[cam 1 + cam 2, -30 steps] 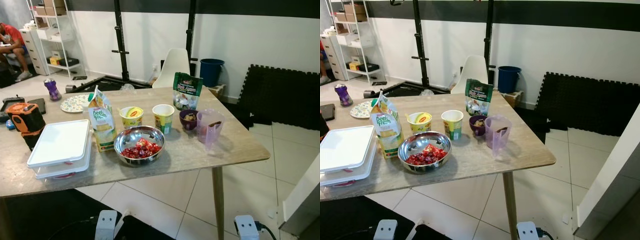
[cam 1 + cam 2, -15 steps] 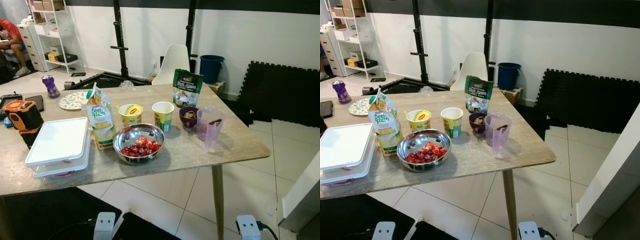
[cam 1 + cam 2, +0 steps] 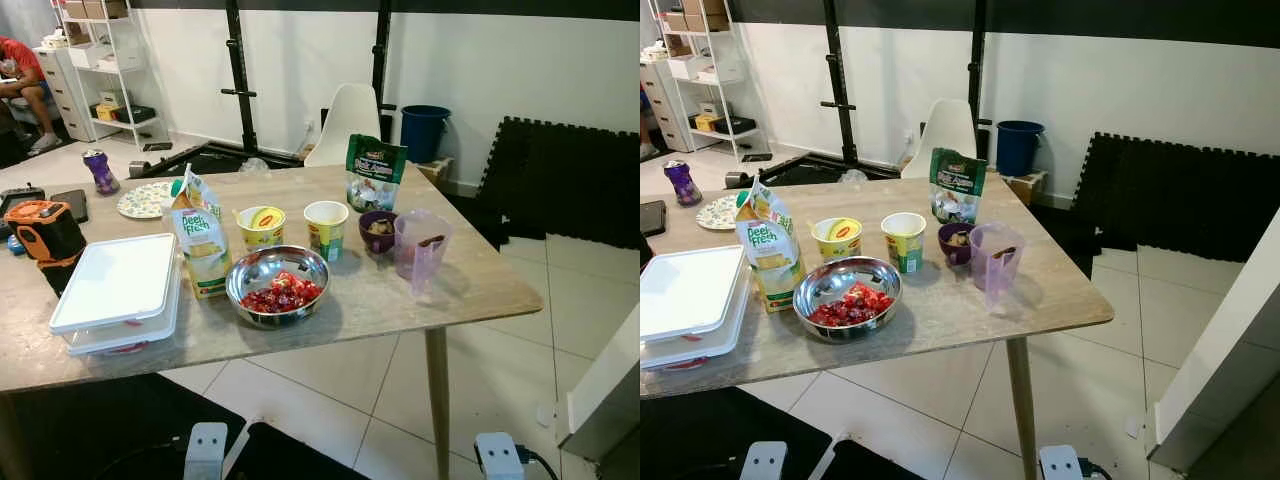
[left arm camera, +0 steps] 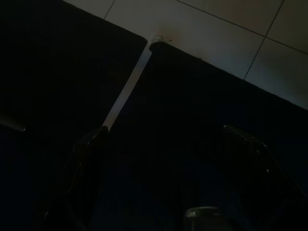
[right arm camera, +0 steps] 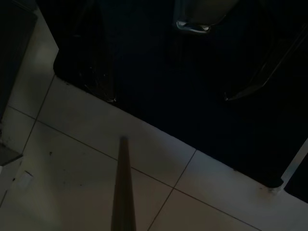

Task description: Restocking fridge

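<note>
On the wooden table (image 3: pixel 470 290) stand a Deep Fresh milk carton (image 3: pixel 200 240), a yellow tub (image 3: pixel 262 228), a paper cup (image 3: pixel 326 228), a steel bowl of red pieces (image 3: pixel 278 286), a small purple bowl (image 3: pixel 378 230), a pink pitcher (image 3: pixel 418 250) and a green bag (image 3: pixel 374 178). A white lidded box (image 3: pixel 118 292) lies at the near left. Both arms hang low beside the table. My left gripper (image 4: pixel 166 139) is open over a black mat. My right gripper (image 5: pixel 169 98) is open above the mat edge and pale tiles.
An orange device (image 3: pixel 42 230), a patterned plate (image 3: pixel 148 200) and a purple bottle (image 3: pixel 98 172) sit at the table's left end. A white chair (image 3: pixel 345 125) and a blue bin (image 3: pixel 422 140) stand behind. A person (image 3: pixel 20 70) sits far left. A white panel (image 3: pixel 600 400) rises at the right. A table leg (image 5: pixel 122 187) stands near my right gripper.
The whole picture has shifted slightly, so the camera moved. The things on the table have not moved.
</note>
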